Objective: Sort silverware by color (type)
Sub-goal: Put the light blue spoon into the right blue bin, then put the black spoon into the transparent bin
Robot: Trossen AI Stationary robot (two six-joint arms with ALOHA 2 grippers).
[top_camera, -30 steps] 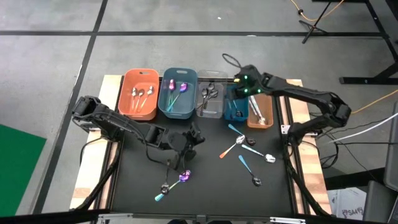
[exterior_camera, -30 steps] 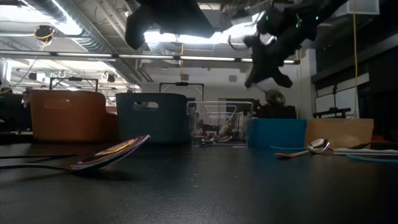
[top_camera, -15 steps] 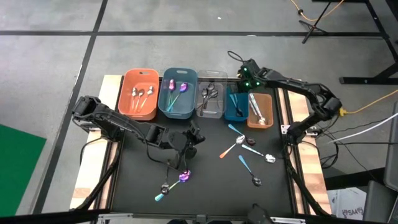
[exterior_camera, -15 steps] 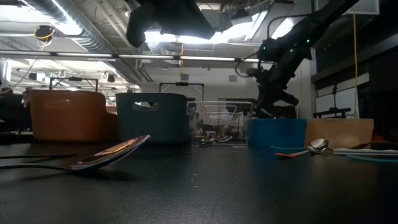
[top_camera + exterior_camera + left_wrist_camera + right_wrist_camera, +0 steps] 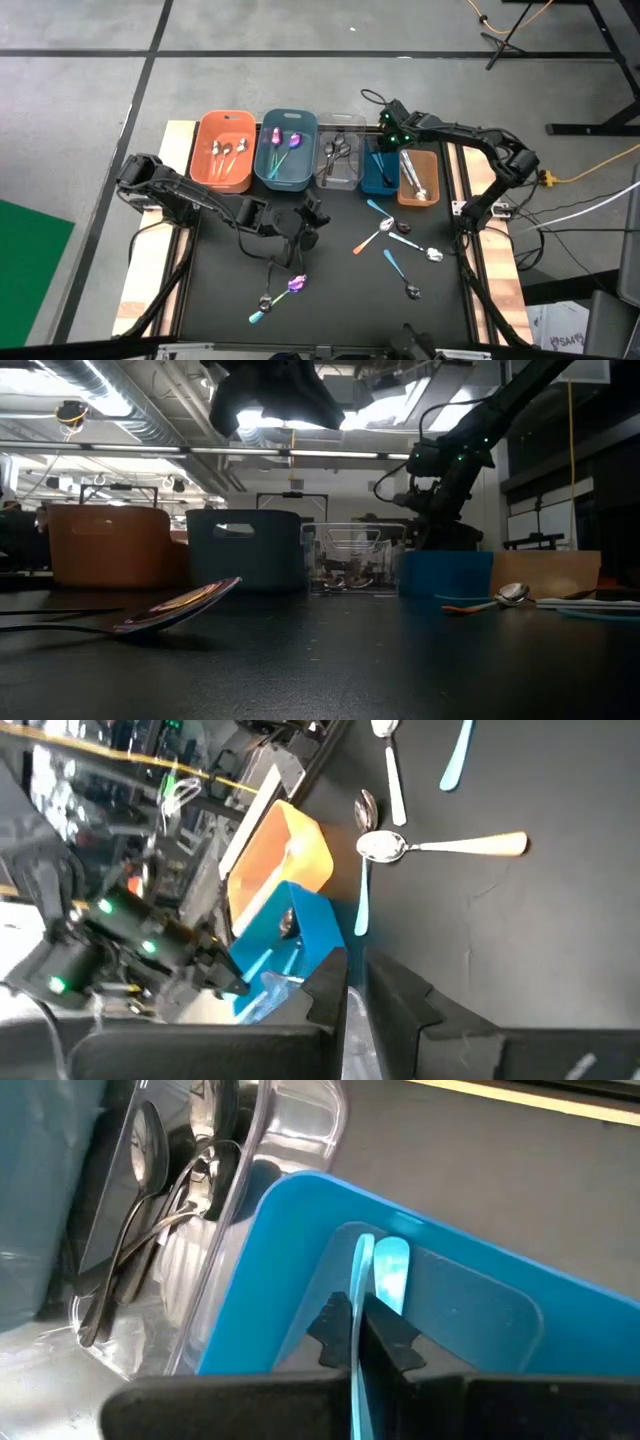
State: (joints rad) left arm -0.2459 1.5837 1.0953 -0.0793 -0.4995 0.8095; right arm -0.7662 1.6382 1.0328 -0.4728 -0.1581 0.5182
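Right gripper (image 5: 358,1328) is down inside the bright blue rectangular plastic bin (image 5: 300,1220), fingers clenched on a slim light-blue-handled spoon (image 5: 362,1285). Left gripper (image 5: 355,982) hovers mid-table with jaws pinched together, nothing in them. More loose spoons (image 5: 390,240) lie on the black tabletop (image 5: 330,290).

five bins (image 5: 290,150) behind, spoons (image 5: 390,240) in front

Smooth, glossy blue plastic on the bin (image 5: 470,1320) and on the light-blue spoon handle (image 5: 362,1330) pinched by matt black fingers (image 5: 395,1342). Clear, shiny plastic for the neighbouring bin (image 5: 240,1210), polished metal on the spoons (image 5: 140,1210) inside. Matt black, faintly grainy table mat (image 5: 330,290), pale wood at its edges.
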